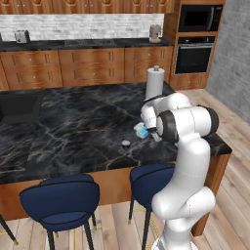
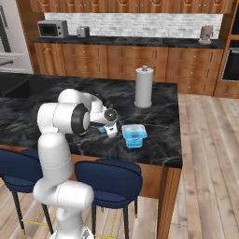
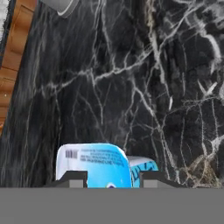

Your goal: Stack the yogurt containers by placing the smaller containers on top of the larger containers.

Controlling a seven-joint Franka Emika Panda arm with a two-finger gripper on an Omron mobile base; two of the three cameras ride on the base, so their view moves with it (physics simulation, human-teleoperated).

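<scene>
Black marble worktop (image 2: pixel 158 135) carries the yogurt packs. In the hand view the claw (image 3: pixel 112 179) has its two dark fingertips (image 3: pixel 72 178) on either side of a light-blue-and-white pack (image 3: pixel 94 164), narrowed about it (whether the pads truly press it I cannot tell). A second, teal-and-white pack (image 3: pixel 142 168) peeks out just behind and beside the first. From the right base view a blue pack (image 2: pixel 134 134) lies on the worktop just beside the arm's wrist, near the front edge. A tiny dark cup (image 1: pixel 126 143) with a pale top stands apart, to the left. A paper-towel roll (image 2: pixel 144 87) stands upright farther back.
</scene>
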